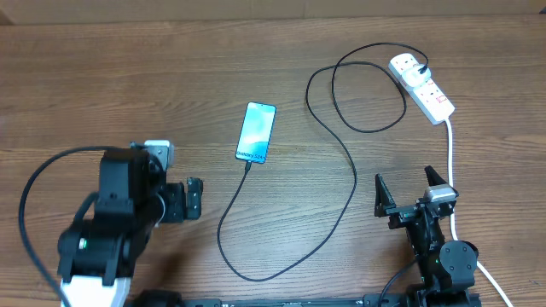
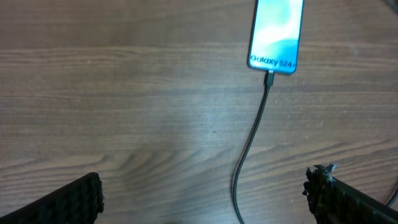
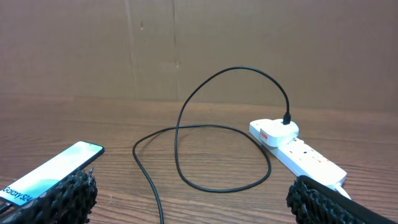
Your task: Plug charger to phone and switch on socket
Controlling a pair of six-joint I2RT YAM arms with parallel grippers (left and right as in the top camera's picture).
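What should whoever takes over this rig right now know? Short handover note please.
Hands: left gripper open and empty, well above the table, short of the phone. The right gripper is open and empty at the near edge.
Things: the phone lies flat mid-table with its screen lit. The charger tip sits in its bottom port, and the plug is in the socket, far right.
Done: charger plugged into phone.
Left: the socket switch. Its state is unreadable here, so check it, probably with the right arm.
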